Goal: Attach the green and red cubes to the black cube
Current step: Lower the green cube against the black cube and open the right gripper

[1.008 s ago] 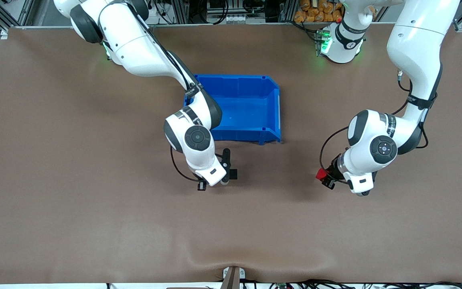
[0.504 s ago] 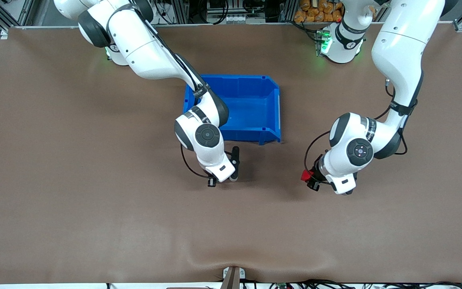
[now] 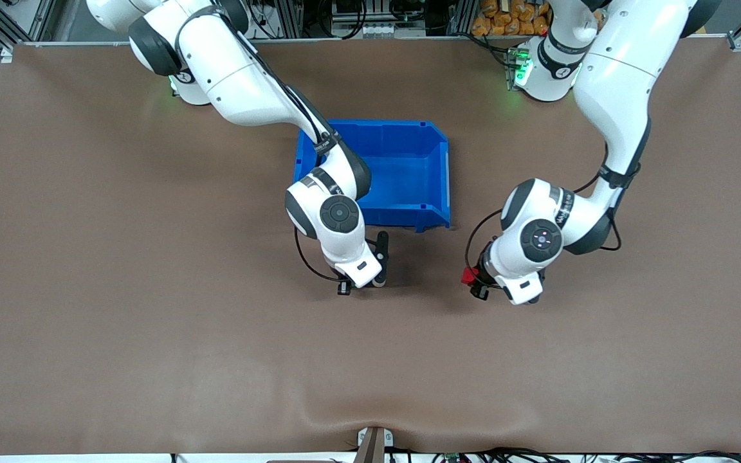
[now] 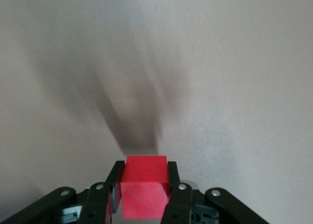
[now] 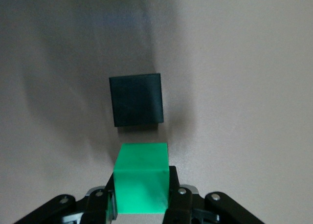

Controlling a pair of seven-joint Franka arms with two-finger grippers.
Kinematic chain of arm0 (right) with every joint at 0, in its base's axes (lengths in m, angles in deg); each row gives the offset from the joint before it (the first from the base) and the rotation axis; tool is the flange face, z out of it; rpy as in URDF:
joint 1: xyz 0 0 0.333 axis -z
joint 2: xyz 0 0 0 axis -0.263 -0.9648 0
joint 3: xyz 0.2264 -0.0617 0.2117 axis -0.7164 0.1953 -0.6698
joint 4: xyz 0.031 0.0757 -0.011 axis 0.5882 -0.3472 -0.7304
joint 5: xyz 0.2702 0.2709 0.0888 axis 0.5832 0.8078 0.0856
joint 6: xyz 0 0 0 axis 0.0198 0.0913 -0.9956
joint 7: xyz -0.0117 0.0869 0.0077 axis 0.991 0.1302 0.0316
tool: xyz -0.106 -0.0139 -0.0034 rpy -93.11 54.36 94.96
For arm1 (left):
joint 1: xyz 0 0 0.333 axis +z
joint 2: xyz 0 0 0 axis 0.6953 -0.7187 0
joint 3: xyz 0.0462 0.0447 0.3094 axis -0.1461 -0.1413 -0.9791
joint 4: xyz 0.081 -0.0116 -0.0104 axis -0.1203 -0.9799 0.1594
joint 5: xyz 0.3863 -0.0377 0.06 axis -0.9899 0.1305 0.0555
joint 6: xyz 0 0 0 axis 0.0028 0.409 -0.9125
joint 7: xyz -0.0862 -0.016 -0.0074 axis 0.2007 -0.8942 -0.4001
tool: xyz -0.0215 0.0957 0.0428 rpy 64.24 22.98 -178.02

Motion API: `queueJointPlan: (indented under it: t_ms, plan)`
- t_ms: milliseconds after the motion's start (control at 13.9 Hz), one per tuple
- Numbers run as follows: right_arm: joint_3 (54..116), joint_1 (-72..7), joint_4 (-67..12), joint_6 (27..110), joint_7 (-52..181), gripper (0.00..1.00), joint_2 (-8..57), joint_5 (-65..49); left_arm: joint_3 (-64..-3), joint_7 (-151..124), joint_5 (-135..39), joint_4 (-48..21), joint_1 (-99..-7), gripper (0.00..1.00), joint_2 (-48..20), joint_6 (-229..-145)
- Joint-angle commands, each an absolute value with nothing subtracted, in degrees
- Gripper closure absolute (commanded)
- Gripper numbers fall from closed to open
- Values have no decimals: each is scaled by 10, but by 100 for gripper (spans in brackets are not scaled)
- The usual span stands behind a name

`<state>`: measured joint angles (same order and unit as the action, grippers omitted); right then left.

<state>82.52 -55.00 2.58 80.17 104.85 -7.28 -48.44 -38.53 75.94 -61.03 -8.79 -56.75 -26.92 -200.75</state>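
The black cube [image 5: 136, 99] lies on the brown table, nearer the front camera than the blue bin; the right arm's hand hides it in the front view. My right gripper [image 5: 142, 177] [image 3: 380, 254] is shut on the green cube [image 5: 142, 185] and hovers beside the black cube, a small gap between the two. My left gripper [image 4: 144, 172] [image 3: 472, 281] is shut on the red cube [image 4: 144, 185] [image 3: 469, 275] over bare table, toward the left arm's end from the black cube.
The blue bin [image 3: 446, 173] stands mid-table, just farther from the front camera than both hands. The right arm's forearm crosses over one corner of it. Brown table cover [image 3: 152, 321] spreads wide around both hands.
The left arm carried the red cube toward the right arm's end of the table. The right hand shifted slightly toward the left arm's end and now covers the black cube in the front view.
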Motion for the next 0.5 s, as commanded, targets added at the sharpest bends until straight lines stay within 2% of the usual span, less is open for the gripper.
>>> queueJointPlan:
  t_ms: [0,432]
  plan:
    - [827,-553,26,801,1037,100,-81,-482,-391,776,-619,-61,-581,100,-280,-1996]
    - [827,-561,27,842,1036,100,-95,-482,-391,777,-619,-49,-600,100,-288,-1996]
